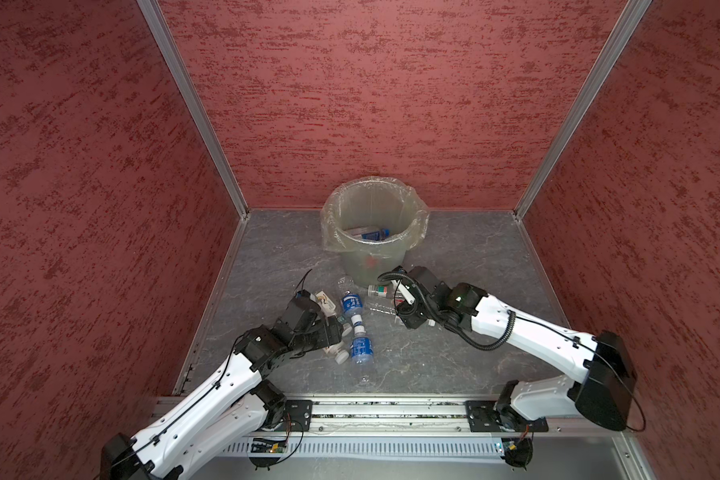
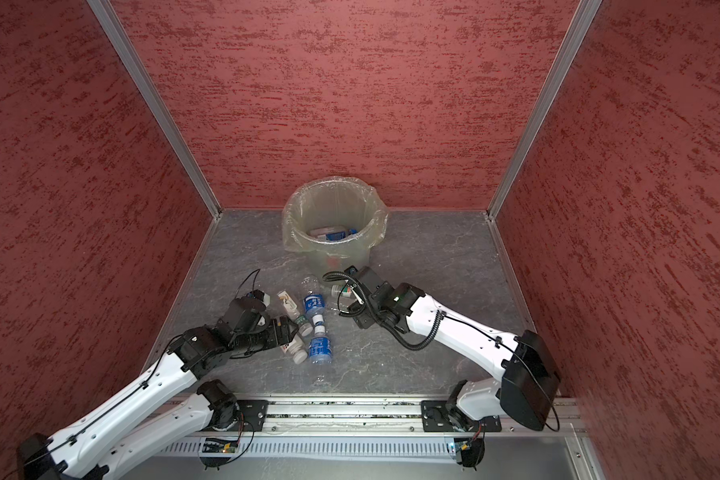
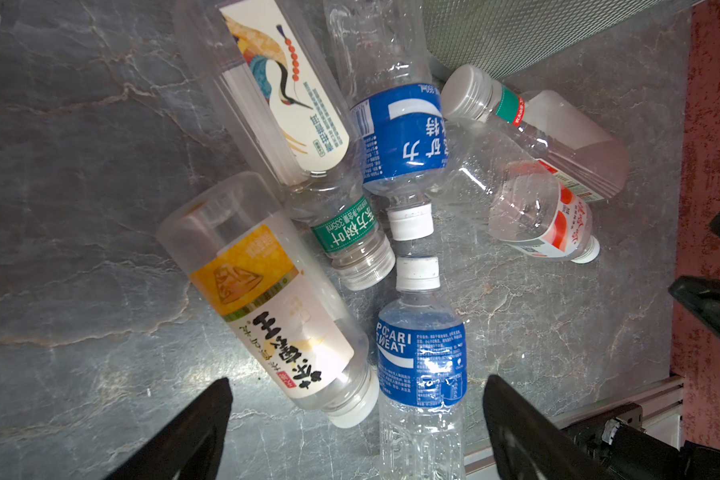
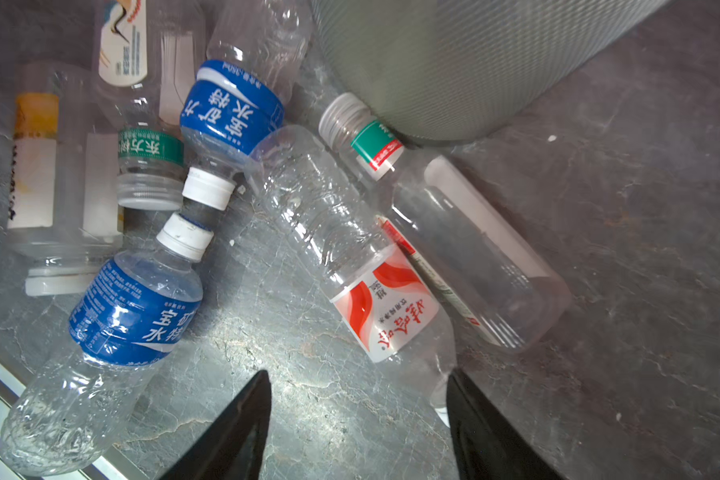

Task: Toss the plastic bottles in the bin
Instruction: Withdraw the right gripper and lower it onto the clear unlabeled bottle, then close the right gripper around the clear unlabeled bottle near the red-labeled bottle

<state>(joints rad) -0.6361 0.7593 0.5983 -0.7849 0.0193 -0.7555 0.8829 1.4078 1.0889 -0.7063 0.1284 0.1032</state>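
Left: left gripper [image 3: 357,379], jaws wide apart either side of nearest blue-label bottle [image 3: 420,357]. Centre: bottles [image 1: 352,307] lying loose on floor [image 1: 454,332], just near of bin [image 1: 360,266] at far centre. Right: right gripper [image 4: 359,372], jaws apart above the bottles.

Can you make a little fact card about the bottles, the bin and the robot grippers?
bin: grey-green, bag-lined, upright
binned bottles: some, one blue-labelled
loose bottles: six, lying down before the bin
left gripper: open, over Pocari Sweat bottle
right gripper: part open, above the bottles
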